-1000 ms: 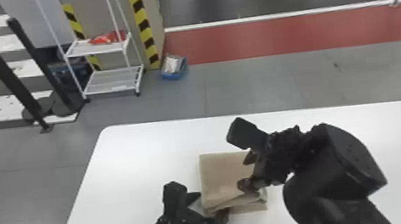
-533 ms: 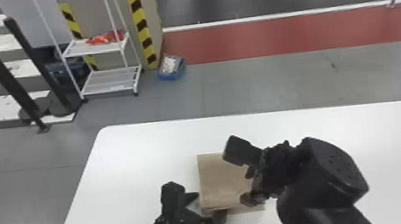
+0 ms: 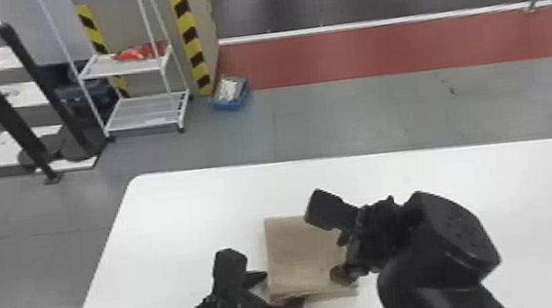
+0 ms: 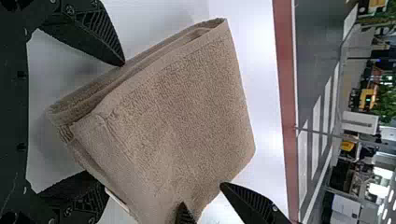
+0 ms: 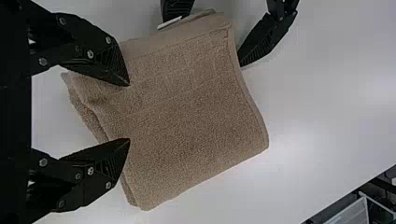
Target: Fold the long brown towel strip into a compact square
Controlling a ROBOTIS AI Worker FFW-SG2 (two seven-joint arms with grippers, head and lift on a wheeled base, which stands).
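From the head view, our left gripper (image 3: 284, 291) and right gripper (image 3: 338, 259) flank the folded brown towel (image 3: 297, 251) on the white table (image 3: 188, 214). In the left wrist view, our left fingers (image 4: 91, 35) stand spread beside its layered edges. In the right wrist view, our right fingers (image 5: 100, 170) part over its side.

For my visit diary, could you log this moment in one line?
towel: folded, on table | left gripper: open, at towel's near-left corner | right gripper: open, over towel's right side
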